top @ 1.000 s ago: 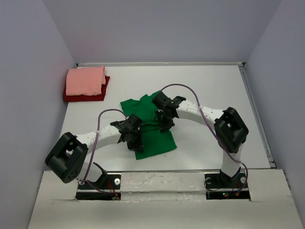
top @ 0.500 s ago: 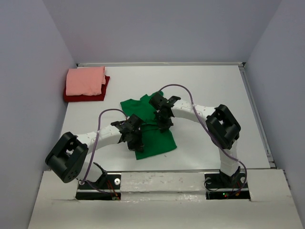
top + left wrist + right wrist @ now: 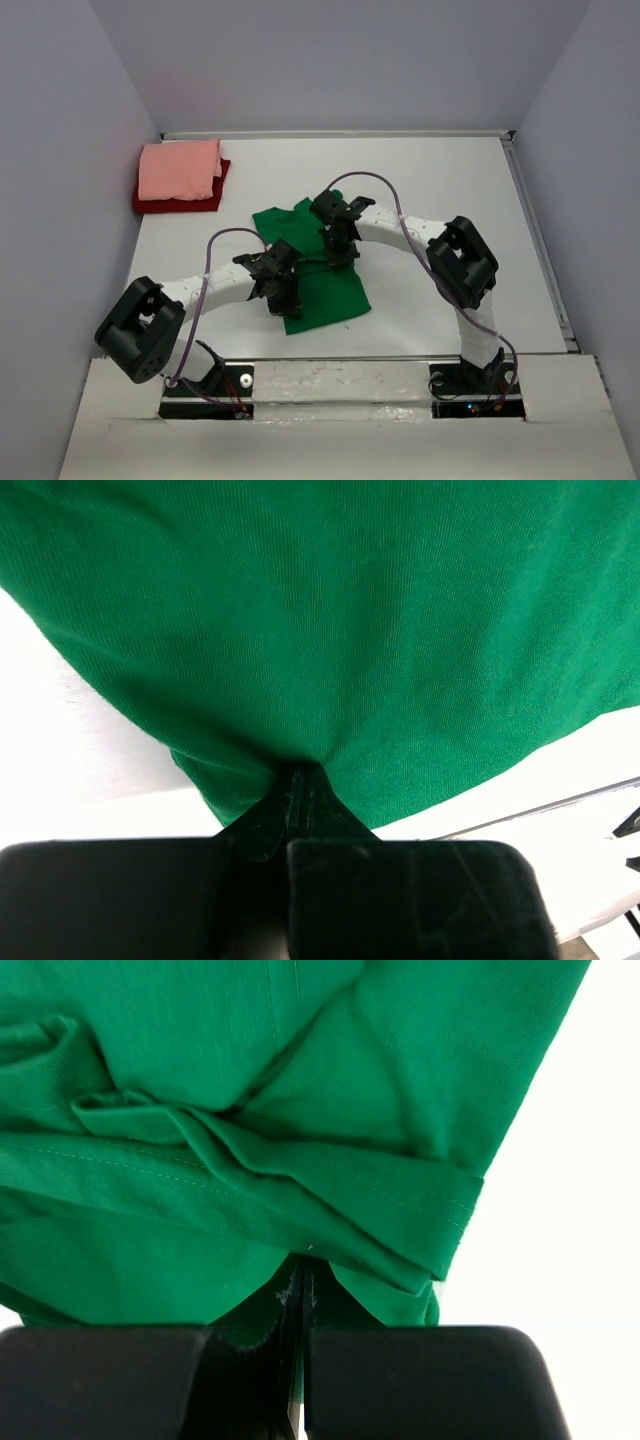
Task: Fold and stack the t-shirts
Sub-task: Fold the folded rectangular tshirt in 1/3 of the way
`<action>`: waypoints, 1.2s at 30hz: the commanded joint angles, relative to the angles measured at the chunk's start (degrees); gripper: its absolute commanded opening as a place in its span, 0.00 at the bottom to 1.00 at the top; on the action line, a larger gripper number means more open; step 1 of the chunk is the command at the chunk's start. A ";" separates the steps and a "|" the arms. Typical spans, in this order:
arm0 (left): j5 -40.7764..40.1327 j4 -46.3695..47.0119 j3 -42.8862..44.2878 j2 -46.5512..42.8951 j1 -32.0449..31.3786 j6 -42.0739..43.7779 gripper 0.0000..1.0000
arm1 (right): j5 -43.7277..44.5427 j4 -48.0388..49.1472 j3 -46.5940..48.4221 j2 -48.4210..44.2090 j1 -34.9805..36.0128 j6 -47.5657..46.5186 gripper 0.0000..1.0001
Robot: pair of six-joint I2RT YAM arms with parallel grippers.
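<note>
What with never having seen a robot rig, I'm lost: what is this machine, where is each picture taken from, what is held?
Two robot arms are bolted at the near edge of the table. The wide picture looks down from above and behind them; the two close-ups come from cameras on their wrists. A green t-shirt lies crumpled mid-table. The left end effector and right end effector are each shut on its edge. Far left, a folded salmon-pink t-shirt sits on a dark red t-shirt.

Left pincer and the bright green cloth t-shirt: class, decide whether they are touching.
Touching. The left wrist view shows the left pincer shut on a pinched fold of the bright green cloth t-shirt.
</note>
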 commanded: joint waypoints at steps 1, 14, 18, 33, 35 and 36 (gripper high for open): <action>-1.03 -1.60 -0.12 0.63 -0.80 0.83 0.00 | 1.54 -1.42 3.89 1.00 -1.22 -1.41 0.00; -1.21 -1.95 0.76 0.80 -0.80 1.27 0.00 | 0.66 -1.68 8.10 5.48 -3.33 -3.17 0.00; -1.30 -1.86 0.58 0.54 -0.80 1.10 0.00 | 0.75 -1.86 10.56 7.32 -3.86 -3.96 0.00; -0.07 -0.98 -0.03 0.98 -0.97 1.36 0.00 | 1.36 -6.87 25.85 15.77 -5.00 -8.44 0.00; -0.06 -0.89 0.14 1.33 -1.24 1.36 0.00 | 1.89 -7.57 27.96 16.47 -5.61 -8.97 0.00; 0.11 -0.89 0.23 1.42 -1.33 1.45 0.00 | 2.24 -7.92 28.84 16.73 -5.62 -9.23 0.00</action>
